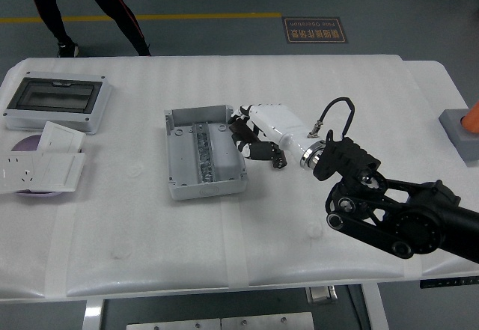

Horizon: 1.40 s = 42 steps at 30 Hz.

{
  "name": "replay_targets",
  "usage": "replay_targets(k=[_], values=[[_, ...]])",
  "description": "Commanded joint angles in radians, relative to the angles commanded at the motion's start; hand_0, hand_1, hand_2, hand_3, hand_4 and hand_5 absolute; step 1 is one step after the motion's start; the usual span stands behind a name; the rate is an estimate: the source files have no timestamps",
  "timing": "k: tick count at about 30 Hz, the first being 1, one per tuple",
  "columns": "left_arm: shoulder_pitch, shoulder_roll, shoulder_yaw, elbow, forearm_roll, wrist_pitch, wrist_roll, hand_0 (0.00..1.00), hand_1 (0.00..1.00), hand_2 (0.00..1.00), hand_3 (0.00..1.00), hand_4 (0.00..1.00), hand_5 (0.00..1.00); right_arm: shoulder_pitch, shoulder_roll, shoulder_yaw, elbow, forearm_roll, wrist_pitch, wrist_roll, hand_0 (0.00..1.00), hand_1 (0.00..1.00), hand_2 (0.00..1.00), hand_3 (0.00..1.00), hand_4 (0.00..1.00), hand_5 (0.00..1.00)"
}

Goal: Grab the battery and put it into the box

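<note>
Where right hand [258, 139] reaches, one box [203, 151] (open)

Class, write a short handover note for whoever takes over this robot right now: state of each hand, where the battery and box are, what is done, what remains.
Right hand: reached in over the small dark cylindrical battery, hovering above it; not grasping it yet.
Left hand: not in view.
Battery: on the white table, just right of the open grey plastic box, partly hidden by the hand.
Box: open, nothing placed inside yet.
Done: approach to the battery.
Left: grasp, lift, move left, place the battery in the box.
</note>
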Motion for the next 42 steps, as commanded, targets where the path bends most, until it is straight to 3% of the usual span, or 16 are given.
replay_targets(k=[6, 13, 14, 19, 20, 25, 26, 27, 32, 36, 42], values=[[0.0, 0.001, -0.003, 0.0, 0.002, -0.005, 0.007, 0.598, 0.652, 0.656, 0.491, 0.422, 0.475, 0.013, 0.064, -0.014, -0.021, 0.019, -0.013, 0.01, 0.362, 0.432, 0.496, 0.668, 0.266, 0.002], [-0.002, 0.001, -0.001, 0.001, -0.002, -0.01, 0.013, 0.598, 0.652, 0.637, 0.49, 0.423, 0.475, 0.031, 0.094, -0.023, -0.058, -0.006, 0.012, 0.0, 0.356, 0.43, 0.51, 0.676, 0.28, 0.002], [-0.002, 0.001, 0.001, 0.001, -0.003, -0.011, 0.013, 0.598, 0.652, 0.609, 0.49, 0.425, 0.475, 0.032, 0.096, -0.025, -0.064, -0.008, 0.016, -0.002, 0.501, 0.65, 0.704, 0.8, 0.611, 0.187], [-0.003, 0.001, 0.0, 0.001, 0.0, -0.017, 0.019, 0.598, 0.652, 0.609, 0.49, 0.425, 0.475, 0.034, 0.108, -0.039, -0.091, -0.025, 0.042, -0.015, 0.501, 0.65, 0.704, 0.8, 0.611, 0.187], [-0.003, 0.001, -0.001, 0.001, 0.001, -0.017, 0.02, 0.598, 0.652, 0.589, 0.488, 0.427, 0.473, 0.034, 0.109, -0.04, -0.094, -0.027, 0.045, -0.017, 0.859, 0.864, 0.872, 0.998, 0.856, 0.373], [-0.003, 0.001, -0.002, 0.001, 0.004, -0.021, 0.023, 0.598, 0.652, 0.589, 0.488, 0.427, 0.473, 0.034, 0.114, -0.043, -0.105, -0.03, 0.053, -0.021, 0.859, 0.864, 0.872, 0.998, 0.856, 0.373], [-0.003, 0.0, -0.002, 0.001, 0.005, -0.021, 0.024, 0.597, 0.651, 0.583, 0.487, 0.428, 0.473, 0.034, 0.115, -0.042, -0.105, -0.028, 0.052, -0.021, 0.962, 0.908, 0.93, 0.998, 0.941, 0.471], [-0.003, 0.0, -0.003, 0.001, 0.005, -0.021, 0.024, 0.597, 0.651, 0.583, 0.487, 0.428, 0.473, 0.033, 0.114, -0.039, -0.104, -0.028, 0.051, -0.021, 0.962, 0.908, 0.93, 0.998, 0.941, 0.471], [-0.004, -0.001, 0.003, 0.001, 0.0, -0.021, 0.023, 0.597, 0.651, 0.576, 0.484, 0.425, 0.465, 0.025, 0.079, 0.017, -0.089, -0.026, 0.043, -0.02, 0.978, 0.915, 0.933, 0.998, 0.946, 0.472], [-0.002, 0.0, 0.0, 0.001, 0.002, -0.021, 0.025, 0.597, 0.651, 0.576, 0.484, 0.425, 0.465, 0.031, 0.01, 0.069, -0.088, -0.021, 0.048, -0.024, 0.978, 0.915, 0.933, 0.998, 0.946, 0.472], [-0.004, 0.002, 0.002, 0.001, -0.001, -0.021, 0.024, 0.597, 0.651, 0.572, 0.482, 0.424, 0.462, 0.052, -0.085, 0.01, -0.109, 0.003, 0.074, -0.026, 0.974, 0.911, 0.925, 0.998, 0.934, 0.466]])
